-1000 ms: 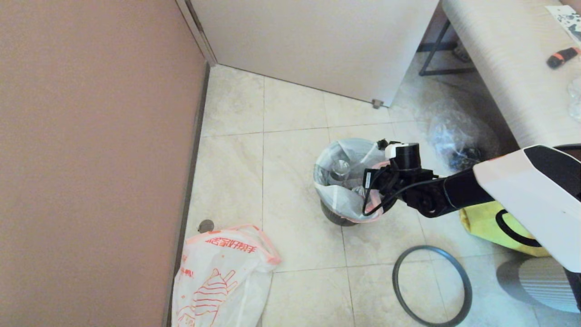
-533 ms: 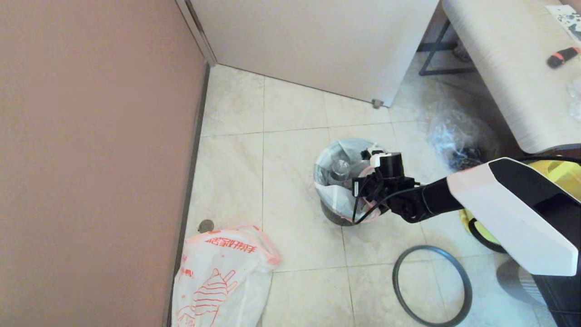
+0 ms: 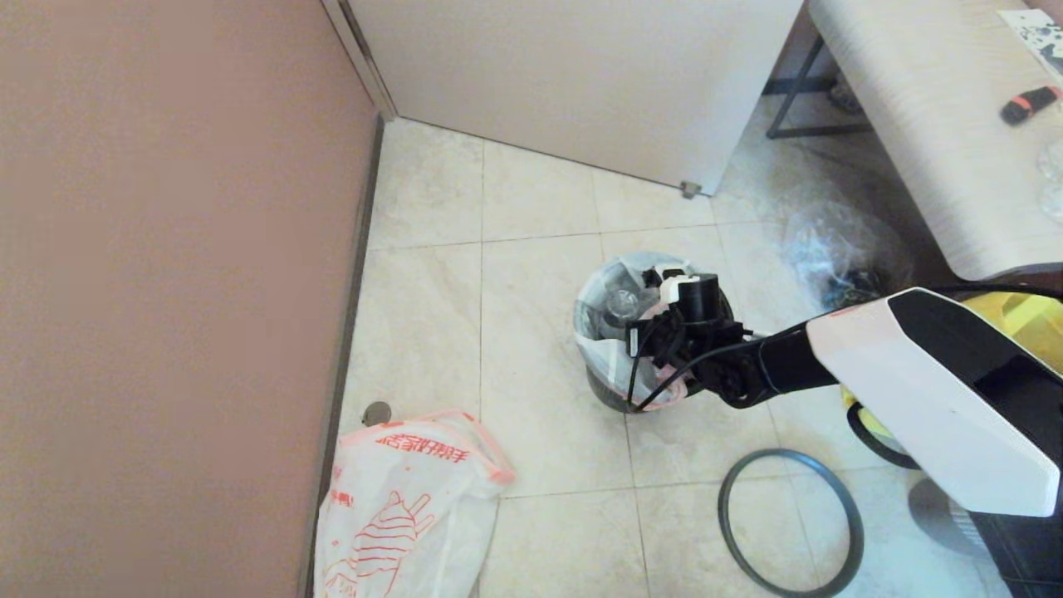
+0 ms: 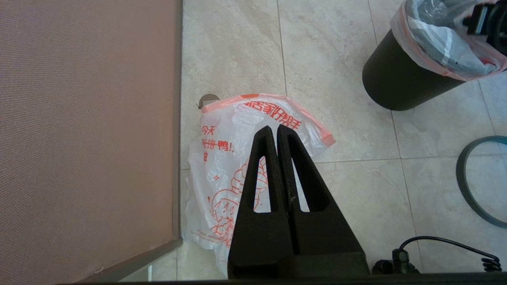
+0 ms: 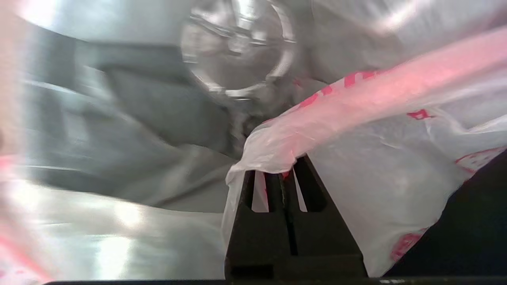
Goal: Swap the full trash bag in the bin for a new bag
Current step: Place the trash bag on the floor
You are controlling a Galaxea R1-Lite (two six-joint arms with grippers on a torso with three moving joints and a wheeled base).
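So the bin [image 3: 610, 397] is the anchor here: small black round thing on the tiled floor, and the full trash bag [image 3: 610, 320] sits inside it, pink rim folded out over the top edge, with clear bottles showing through the plastic.

The right gripper [image 5: 283, 174] is right over the mouth of the bin, on the side away from the brown wall [image 3: 166, 291]. In the right wrist view its two fingers are pressed together and a fold of the bag's pink rim is bunched over the tips, so it looks clamped on that rim. A bottle inside the bag lies just past the fingertips.

The new bag [image 3: 399, 507] lies limp on the floor, well apart from the bin, on the wall side and nearer the robot, red-orange print facing up. The left gripper [image 4: 276, 128] hangs above that bag with fingers shut together, holding nothing.

The grey hoop [image 3: 789, 523] lies flat on the floor, off the bin, on the bin's other side from the new bag. A yellow bag [image 3: 1026, 320] peeks out behind the right arm, and a clear bag [image 3: 839, 249] lies beyond the bin by the counter [image 3: 930, 124].
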